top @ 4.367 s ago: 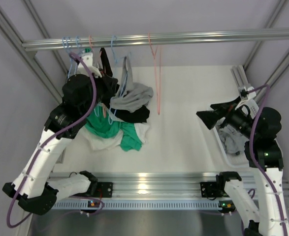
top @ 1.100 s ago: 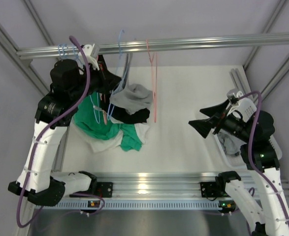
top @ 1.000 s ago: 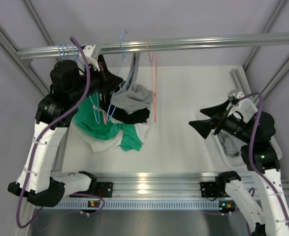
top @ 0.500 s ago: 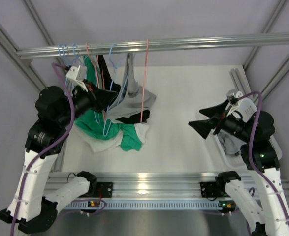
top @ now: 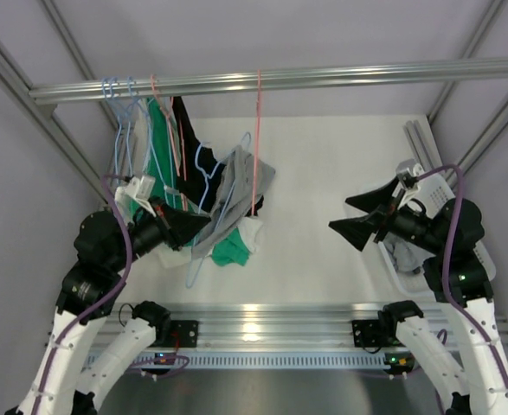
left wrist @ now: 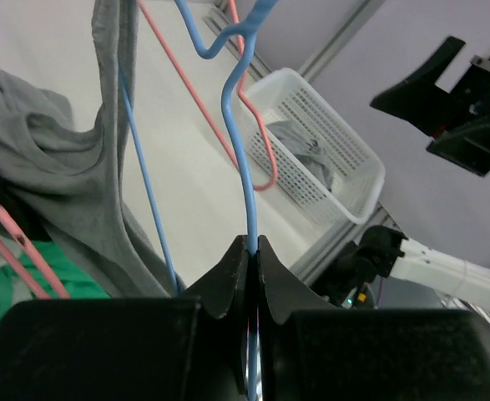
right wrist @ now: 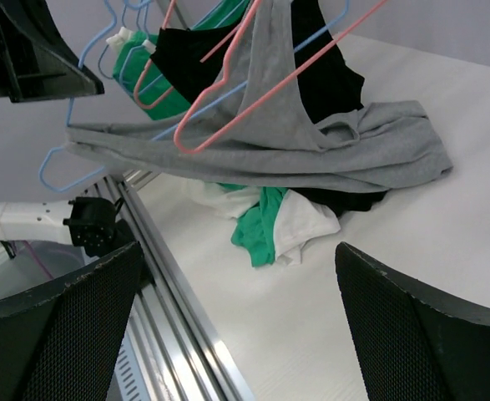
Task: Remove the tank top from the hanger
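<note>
The grey tank top [top: 239, 192] hangs on a light blue hanger [top: 203, 245], which is off the rail and tilted over the clothes pile. My left gripper [top: 193, 226] is shut on the hanger's blue wire [left wrist: 251, 209]. In the left wrist view the tank top [left wrist: 69, 192] drapes to the left of it. In the right wrist view the tank top [right wrist: 311, 146] is stretched out wide above the table. My right gripper [top: 350, 221] is open and empty, well to the right of the garment, with its fingers [right wrist: 57, 334] wide apart.
A pink hanger [top: 258, 143] hangs from the metal rail [top: 340, 72], against the tank top. More hangers and green and black clothes [top: 171, 130] hang at the rail's left. A green, white and black pile [top: 232, 246] lies on the table. A white basket [left wrist: 315, 159] stands at the right.
My left arm has pulled back toward the near edge and down. It has taken the blue hanger and the grey tank top off the rail. The right arm has barely moved.
</note>
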Controlling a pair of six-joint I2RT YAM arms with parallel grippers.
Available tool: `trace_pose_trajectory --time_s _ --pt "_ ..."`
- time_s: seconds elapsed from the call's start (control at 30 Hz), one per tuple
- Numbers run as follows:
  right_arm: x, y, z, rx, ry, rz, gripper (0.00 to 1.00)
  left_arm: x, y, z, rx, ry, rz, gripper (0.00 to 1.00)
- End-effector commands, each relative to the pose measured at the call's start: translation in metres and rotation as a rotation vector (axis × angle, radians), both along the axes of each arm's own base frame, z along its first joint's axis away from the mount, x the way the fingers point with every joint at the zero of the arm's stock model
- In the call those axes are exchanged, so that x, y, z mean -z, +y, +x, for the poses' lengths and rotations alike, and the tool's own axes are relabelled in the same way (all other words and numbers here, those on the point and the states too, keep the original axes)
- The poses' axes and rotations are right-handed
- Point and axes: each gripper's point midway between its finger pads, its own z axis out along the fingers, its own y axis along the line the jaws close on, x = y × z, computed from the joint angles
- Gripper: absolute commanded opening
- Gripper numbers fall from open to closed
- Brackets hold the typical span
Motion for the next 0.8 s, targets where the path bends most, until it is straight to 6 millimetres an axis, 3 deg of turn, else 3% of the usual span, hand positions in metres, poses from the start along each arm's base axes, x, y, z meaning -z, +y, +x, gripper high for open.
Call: trace_pose_trajectory --time_s 0.0,0.2,0.33,0.4,0.6,0.77 --pt "-0.013 0.007 -0.005 -0.048 -0.066 0.018 0.95 0.016 -0.009 -0.025 0.097 0.04 -0.083 0.0" --pt "0.018 0.01 0.003 -0.024 0.035 0.022 0.9 0.071 -0.017 -0.049 0.206 0.161 -0.088 0.0" --pt "0.054 0.015 0.011 0.005 0.119 -0.005 0.87 0.114 -0.022 -0.06 0.258 0.291 -0.093 0.0" --pt "0.07 0.016 0.015 0.03 0.148 -0.02 0.86 0.117 -0.022 -0.063 0.264 0.29 -0.098 0.0" --pt "0.095 0.037 0.008 -0.011 0.185 0.013 0.82 0.097 -0.024 -0.097 0.429 0.197 -0.101 0.0" --pt "0.094 0.071 -0.004 -0.063 0.129 0.039 0.76 0.1 -0.025 -0.111 0.503 0.216 -0.108 0.0"
